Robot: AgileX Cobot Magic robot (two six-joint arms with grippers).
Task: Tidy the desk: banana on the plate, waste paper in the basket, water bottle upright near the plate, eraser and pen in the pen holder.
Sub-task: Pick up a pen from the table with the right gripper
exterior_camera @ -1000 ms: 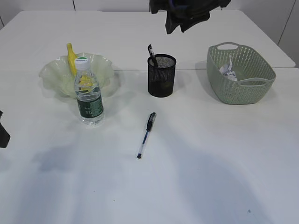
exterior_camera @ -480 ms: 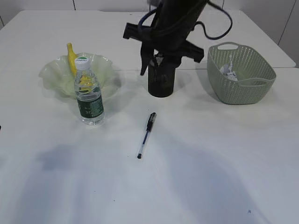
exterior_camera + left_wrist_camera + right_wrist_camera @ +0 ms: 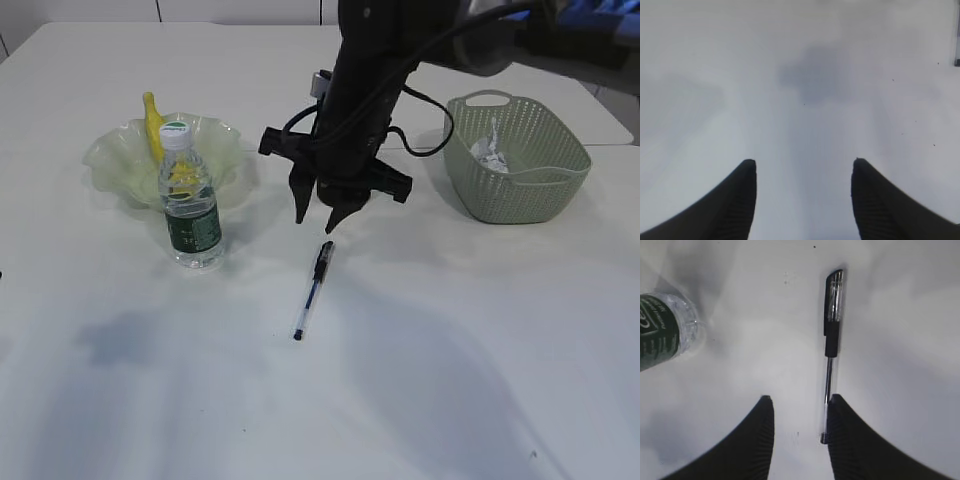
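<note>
**Pen pickup in hand: right arm poised over the last loose item**

The step in hand looks like the pen point(image 3: 312, 289), which lies flat on the table point(image 3: 450, 380) near the middle, its capped end toward the far side. The right end effector point(image 3: 314, 218) hangs just above that capped end, jaws partly open and holding nothing. In the right wrist view the pen point(image 3: 831, 347) runs lengthwise beside the inner edge of one finger point(image 3: 852, 440), not centred in the gap.

The rest seems done: the banana point(image 3: 153, 125) sits in the plate point(image 3: 115, 160) at far left, the water bottle point(image 3: 191, 205) stands upright just in front of it, and the waste paper point(image 3: 490, 150) lies in the basket point(image 3: 515, 190) at far right.

The next move calls for a small sideways shift or a wrist turn so the jaws straddle the barrel, then a descent to the table, a close, and a carry to the pen holder.

The left end effector point(image 3: 802, 172) is open and empty over bare table; the exterior view does not show it. The right arm hides most of the pen holder, so the eraser and whatever stands inside cannot be checked.
</note>
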